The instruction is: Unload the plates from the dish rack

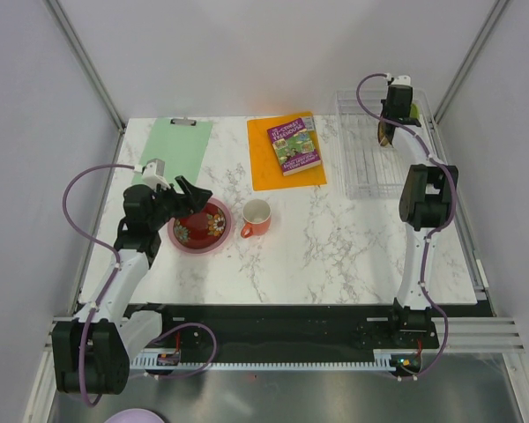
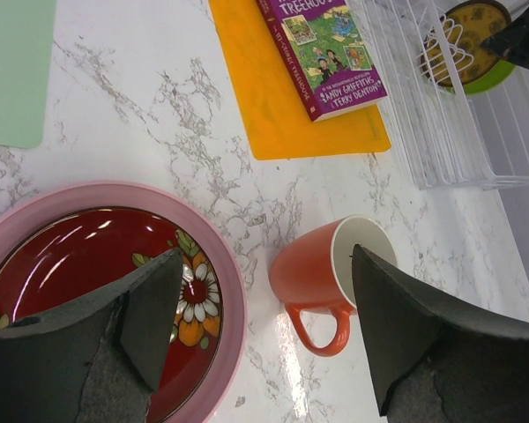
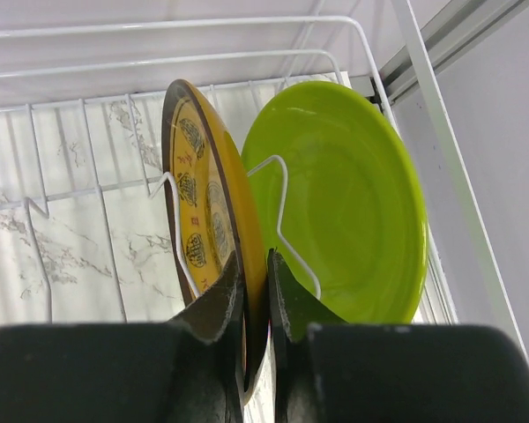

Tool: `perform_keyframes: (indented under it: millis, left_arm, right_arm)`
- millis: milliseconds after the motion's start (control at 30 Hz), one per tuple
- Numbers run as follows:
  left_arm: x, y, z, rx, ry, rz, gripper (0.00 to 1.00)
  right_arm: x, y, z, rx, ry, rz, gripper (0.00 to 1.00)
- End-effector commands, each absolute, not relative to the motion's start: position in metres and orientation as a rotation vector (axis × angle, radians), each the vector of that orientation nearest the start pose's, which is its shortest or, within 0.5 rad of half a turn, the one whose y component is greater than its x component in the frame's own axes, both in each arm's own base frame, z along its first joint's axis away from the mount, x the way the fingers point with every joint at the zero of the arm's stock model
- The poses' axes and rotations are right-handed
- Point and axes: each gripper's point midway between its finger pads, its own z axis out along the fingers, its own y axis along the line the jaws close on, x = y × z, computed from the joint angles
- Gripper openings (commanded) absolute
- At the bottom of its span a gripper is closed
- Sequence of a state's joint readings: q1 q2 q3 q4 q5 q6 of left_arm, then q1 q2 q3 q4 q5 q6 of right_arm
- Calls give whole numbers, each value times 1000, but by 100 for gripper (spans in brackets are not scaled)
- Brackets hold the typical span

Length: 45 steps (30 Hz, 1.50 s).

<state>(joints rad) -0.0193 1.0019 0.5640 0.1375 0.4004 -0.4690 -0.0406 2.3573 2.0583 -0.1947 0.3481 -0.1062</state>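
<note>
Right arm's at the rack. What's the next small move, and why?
Probably lift the right gripper straight up. It appears closed on the rim of the brown-and-yellow plate, which stands upright between the wires of the dish rack, with the lime green plate close beside it. A vertical pull should clear the wires without knocking the green one.

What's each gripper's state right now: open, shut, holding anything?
Left gripper: open, holding nothing.
Right gripper: fingers shut on the rim of the round brown-and-yellow patterned plate in the clear wire dish rack.
</note>
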Motion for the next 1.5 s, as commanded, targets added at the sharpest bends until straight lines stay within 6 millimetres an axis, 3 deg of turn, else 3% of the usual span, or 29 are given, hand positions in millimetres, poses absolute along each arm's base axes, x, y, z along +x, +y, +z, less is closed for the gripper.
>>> perform_keyframes:
  millis: [0,33,67,100,167,200,267,333,367,433,467,533,567,600,633,667,733,767,833,867,900,967,1000,1167,1200,1300,1467]
  left_arm:
    - [336,-95,203,-72,1835,-699,83]
    - [336,-95,204,-76,1835,-702,83]
    - [335,-95,204,-77,1834,-703,83]
    - [335,-95,205,-79,1832,-705,83]
    - [333,-95,206,-78,1832,-706,83]
    - [332,-95,205,-81,1836,-703,83]
    - [329,-94,208,-87,1834,-697,83]
    - [326,-94,211,-83,1830,-694,83]
    - [325,-93,211,-85,1834,-693,83]
    - [322,-94,213,-89,1829,-699,83]
    - [320,-94,216,-89,1823,-703,83]
    - [318,-95,218,-95,1817,-716,83]
    - [316,-95,220,-94,1810,-719,83]
    - [315,-96,220,-95,1811,-724,83]
    - [313,-97,221,-98,1809,-730,83]
    - [311,-96,221,-100,1804,-730,83]
    - [309,-97,221,-105,1802,-737,83]
    - [308,-97,219,-106,1807,-741,83]
    - [305,-98,220,-103,1803,-747,83]
    - [303,-99,217,-102,1808,-753,83]
    - [303,-99,216,-104,1809,-752,83]
    - [300,-99,214,-103,1807,-755,84]
    - [299,-99,215,-103,1804,-758,84]
    - [295,-105,215,-108,1782,-814,84]
    - [294,-107,215,-110,1775,-828,84]
    - [292,-113,219,-121,1749,-882,84]
    - [291,-119,217,-122,1745,-908,83]
  right_arm:
    - [643,-93,181,120,1960,-597,2]
    - [641,-87,184,110,1941,-628,2]
    - [632,-91,201,154,1903,-723,1]
    - [625,-90,200,151,1902,-765,0]
    - [612,-92,231,196,1817,-861,0]
    - [604,-94,231,207,1814,-891,0]
    - [592,-97,261,261,1745,-894,0]
    - [578,-99,267,286,1734,-891,0]
    - [568,-99,286,322,1696,-873,0]
    - [556,-98,293,338,1698,-861,0]
    - [547,-96,310,367,1669,-828,0]
    - [537,-86,312,347,1693,-790,0]
    - [527,-82,328,352,1673,-757,0]
    - [523,-74,325,351,1684,-710,0]
    - [519,-59,321,311,1722,-664,0]
    - [509,-49,335,303,1707,-598,0]
    - [498,-15,324,262,1761,-442,0]
    - [487,3,338,223,1742,-345,0]
    - [471,44,323,188,1784,-158,0]
    - [459,64,335,147,1768,-46,0]
    - [450,77,322,126,1797,20,0]
    - [430,113,328,93,1792,208,0]
    - [422,123,317,80,1817,260,0]
    - [383,186,311,29,1827,588,0]
    - [378,195,301,15,1846,619,0]
    - [357,233,294,-48,1856,751,0]
    - [333,279,288,-112,1859,907,0]
